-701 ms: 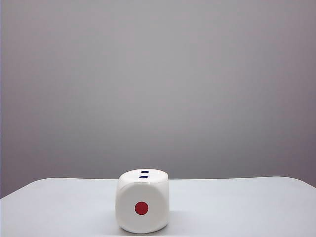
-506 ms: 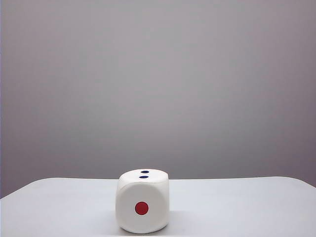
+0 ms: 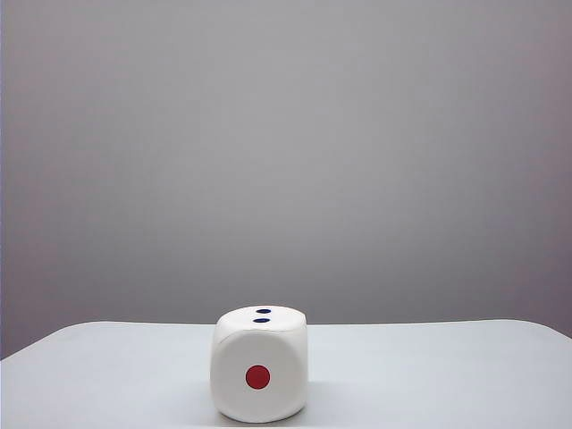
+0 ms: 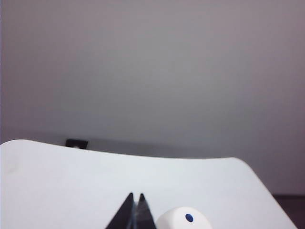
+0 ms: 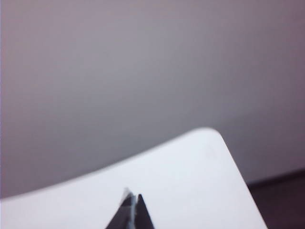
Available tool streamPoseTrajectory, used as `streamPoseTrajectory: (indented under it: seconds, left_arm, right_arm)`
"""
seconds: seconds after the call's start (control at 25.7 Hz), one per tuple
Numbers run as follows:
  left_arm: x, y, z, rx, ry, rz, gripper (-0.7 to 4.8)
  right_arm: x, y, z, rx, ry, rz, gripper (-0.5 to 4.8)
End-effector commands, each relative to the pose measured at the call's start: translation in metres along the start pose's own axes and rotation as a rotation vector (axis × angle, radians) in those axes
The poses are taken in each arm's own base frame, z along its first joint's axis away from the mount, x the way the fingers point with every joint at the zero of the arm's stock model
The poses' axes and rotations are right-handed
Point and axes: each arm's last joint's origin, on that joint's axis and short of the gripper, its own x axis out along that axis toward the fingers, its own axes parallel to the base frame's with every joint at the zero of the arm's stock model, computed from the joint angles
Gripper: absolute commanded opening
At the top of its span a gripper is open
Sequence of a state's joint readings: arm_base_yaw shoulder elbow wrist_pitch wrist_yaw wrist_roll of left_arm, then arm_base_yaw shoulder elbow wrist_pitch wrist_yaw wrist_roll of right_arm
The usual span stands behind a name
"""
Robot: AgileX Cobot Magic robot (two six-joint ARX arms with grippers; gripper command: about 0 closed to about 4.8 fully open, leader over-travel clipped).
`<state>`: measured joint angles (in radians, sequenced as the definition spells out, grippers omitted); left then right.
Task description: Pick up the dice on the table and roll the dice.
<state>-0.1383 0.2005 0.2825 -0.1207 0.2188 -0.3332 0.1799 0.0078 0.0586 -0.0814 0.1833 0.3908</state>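
- Stillness across the last moments: the dice (image 3: 259, 364) sits on the table (image 3: 447, 375) in the same spot, same faces showing, so nothing has shifted and the pick-up has not begun.
- Dice position: near the front edge of the table in the exterior view, roughly mid-width, resting flat and upright.
- Facing: the single red pip face looks straight at the exterior camera, the two-pip face points up. As a cube it has no long axis to speak of; any pair of opposite faces would serve for a grip, I'd judge.
- Left gripper (image 4: 135, 196): fingers clenched together on nothing, tips meeting in a point, hovering high over the table with the dice (image 4: 185, 219) beside it in view, apart from it.
- Right gripper (image 5: 132, 196): pinched closed and empty too, over the table (image 5: 190, 171) near a rounded corner; no dice in its view.
- Neither arm appears in the exterior view.
- My read: both sets of fingers must spread before any grasp.
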Motion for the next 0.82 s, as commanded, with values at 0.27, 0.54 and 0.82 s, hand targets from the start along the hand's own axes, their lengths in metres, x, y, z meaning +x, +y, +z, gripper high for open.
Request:
streamPoseTrajectory:
  seconds: [0.27,0.54,0.82]
  left_arm:
    - [0.052,-0.012,0.066,0.251,0.290,0.017,-0.06]
    - [0.083,-0.015,0.096,0.371,0.483,0.011,-0.06]
    - [0.094,-0.013,0.098,0.418,0.499,-0.003,0.92]
  right_arm:
    - [0.018,0.033,0.079,-0.145,0.015,-0.005,-0.01]
    - [0.090,0.073,0.139,-0.298,0.346,0.135,0.15]
    - [0.185,0.100,0.138,-0.236,0.636,0.357,0.57]
